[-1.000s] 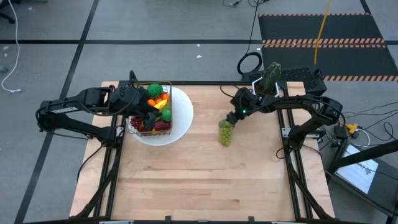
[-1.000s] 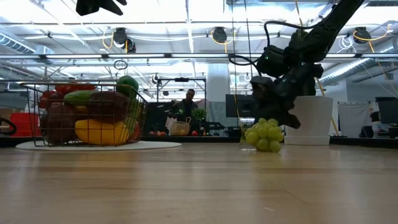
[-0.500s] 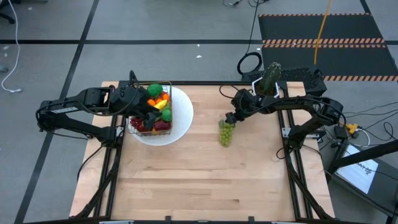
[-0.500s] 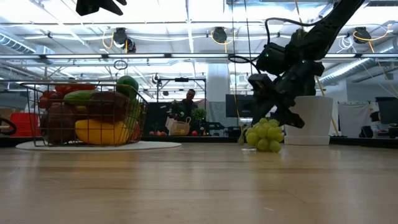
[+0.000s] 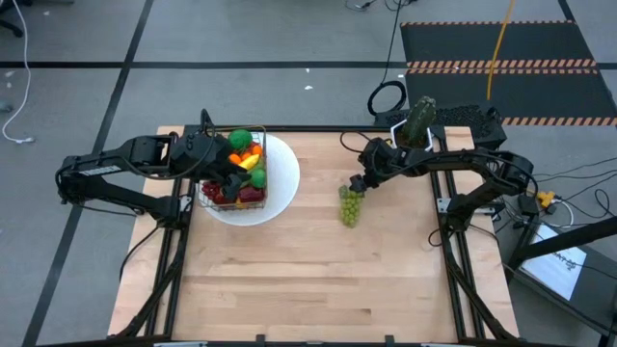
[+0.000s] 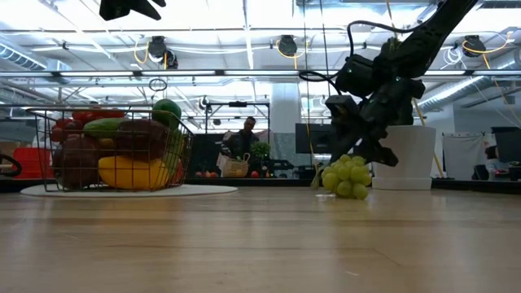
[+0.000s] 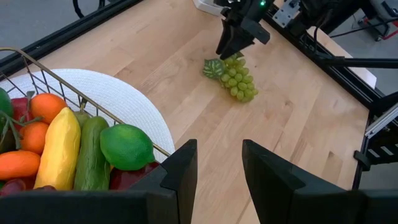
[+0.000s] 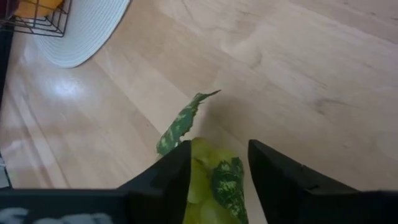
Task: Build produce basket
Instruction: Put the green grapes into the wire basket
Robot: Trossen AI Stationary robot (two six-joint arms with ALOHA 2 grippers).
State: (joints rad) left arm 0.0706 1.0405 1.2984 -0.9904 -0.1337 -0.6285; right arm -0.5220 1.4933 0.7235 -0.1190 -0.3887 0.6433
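The wire basket [image 5: 234, 181] stands on a round white plate [image 5: 285, 179] at the table's far left. It is filled with produce: banana, cucumber, lime, oranges and red fruit [image 7: 62, 149]. My left gripper [image 7: 219, 168] hangs open just above the basket [image 6: 114, 150], with nothing between its fingers. A bunch of green grapes [image 5: 349, 207] lies on the table right of the plate. My right gripper [image 5: 359, 185] is down on the far, leafy end of the grapes [image 6: 346, 177]. My right gripper is closing on the grapes' leafy stem end [image 8: 214, 177] between its two fingers [image 8: 168, 180], which come slanting down from the table's far right. The grapes fill the gap between the fingers. The bunch [image 7: 239, 81] lies on the table, and one leaf [image 8: 180, 124] sticks out ahead.
A white pot [image 6: 411, 155] with a green cactus [image 5: 416, 120] stands at the table's far right edge, just behind the right arm. Bare wood stretches across the table's middle and near half. A person shows far off in the room behind the table.
My right gripper has edged slightly toward the table's left and turned a little over the grapes' leafy end; the green light on it no longer shows from above. The grapes have stayed on the table.
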